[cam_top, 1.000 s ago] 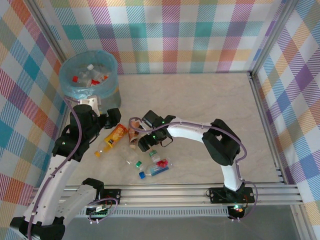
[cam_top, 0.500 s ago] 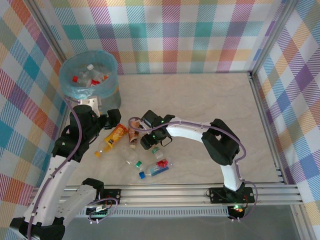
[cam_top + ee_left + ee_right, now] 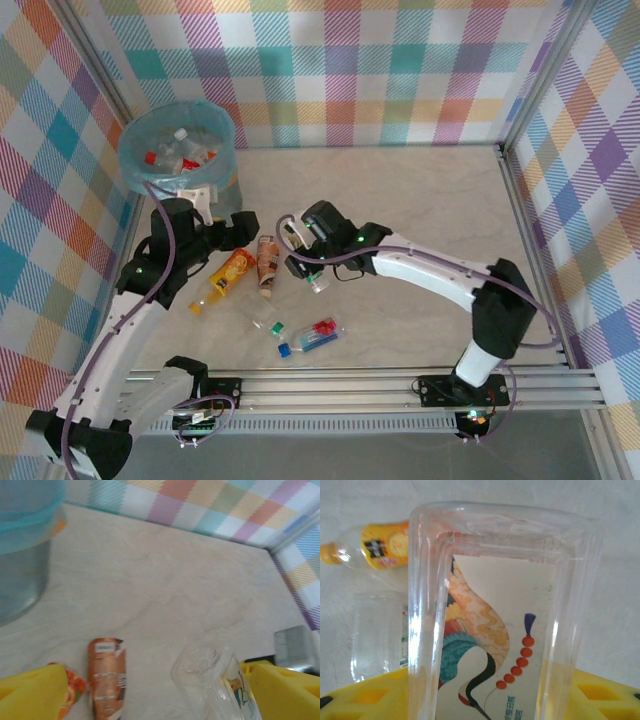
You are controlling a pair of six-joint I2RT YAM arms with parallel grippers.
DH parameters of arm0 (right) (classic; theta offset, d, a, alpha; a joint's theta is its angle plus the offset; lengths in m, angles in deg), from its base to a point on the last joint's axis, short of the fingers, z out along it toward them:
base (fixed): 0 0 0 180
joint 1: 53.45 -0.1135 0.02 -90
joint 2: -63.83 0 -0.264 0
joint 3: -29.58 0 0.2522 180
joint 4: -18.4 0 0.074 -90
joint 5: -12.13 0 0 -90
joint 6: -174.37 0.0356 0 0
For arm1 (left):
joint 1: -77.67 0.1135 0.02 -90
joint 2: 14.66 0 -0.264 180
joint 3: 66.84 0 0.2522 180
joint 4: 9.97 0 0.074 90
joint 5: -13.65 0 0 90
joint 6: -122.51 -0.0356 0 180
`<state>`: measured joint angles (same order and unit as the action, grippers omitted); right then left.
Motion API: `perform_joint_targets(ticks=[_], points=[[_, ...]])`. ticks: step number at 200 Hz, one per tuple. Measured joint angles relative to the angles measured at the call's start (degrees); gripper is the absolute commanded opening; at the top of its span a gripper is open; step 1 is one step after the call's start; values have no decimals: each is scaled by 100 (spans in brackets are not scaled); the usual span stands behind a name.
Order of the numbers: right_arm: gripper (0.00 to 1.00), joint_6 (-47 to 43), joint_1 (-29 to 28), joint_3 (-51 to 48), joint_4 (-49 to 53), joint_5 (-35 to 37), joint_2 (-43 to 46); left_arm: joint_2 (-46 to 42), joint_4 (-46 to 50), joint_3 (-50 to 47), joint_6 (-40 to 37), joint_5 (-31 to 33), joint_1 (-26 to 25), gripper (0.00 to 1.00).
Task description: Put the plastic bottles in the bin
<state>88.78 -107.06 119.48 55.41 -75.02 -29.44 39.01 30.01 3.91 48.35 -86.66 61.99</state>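
One clear square plastic bottle with a white crane label [image 3: 495,630], clamped in the right gripper [image 3: 303,263] left of centre well above the marbled table [image 3: 400,180]; left gripper [image 3: 240,228] spread wide and empty beside the round blue-lined bin [image 3: 228,160] at the far left corner.

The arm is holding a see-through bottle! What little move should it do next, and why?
Probably lift the clear bottle a bit and bring it to the open left gripper to hand it over. The right gripper looks shut on it, and the bin stands off at the far left with its top open.
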Motion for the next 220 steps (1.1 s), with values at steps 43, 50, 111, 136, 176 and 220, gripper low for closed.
perform_joint_targets(ticks=[43, 50, 111, 136, 176, 220], points=[[59, -542, 0, -380, -581, -48, 848, 365, -459, 210, 387, -1139, 0, 100], [59, -608, 2, -444, -678, -94, 964, 452, -579, 293, 483, -1370, 0, 100], [59, -979, 37, -894, -1416, -785, 1733, 789, -1270, 671, 1058, -2677, -162, 100], [58, -1016, 37, -973, -1572, -881, 1893, 883, -1294, 752, 1075, -2962, -372, 99], [58, -1134, 39, -1086, -1690, -883, 2131, 1019, -1281, 815, 1001, -3235, -710, 95], [58, -1217, 39, -1097, -1720, -761, 2210, 1062, -1270, 940, 857, -3357, -870, 79]])
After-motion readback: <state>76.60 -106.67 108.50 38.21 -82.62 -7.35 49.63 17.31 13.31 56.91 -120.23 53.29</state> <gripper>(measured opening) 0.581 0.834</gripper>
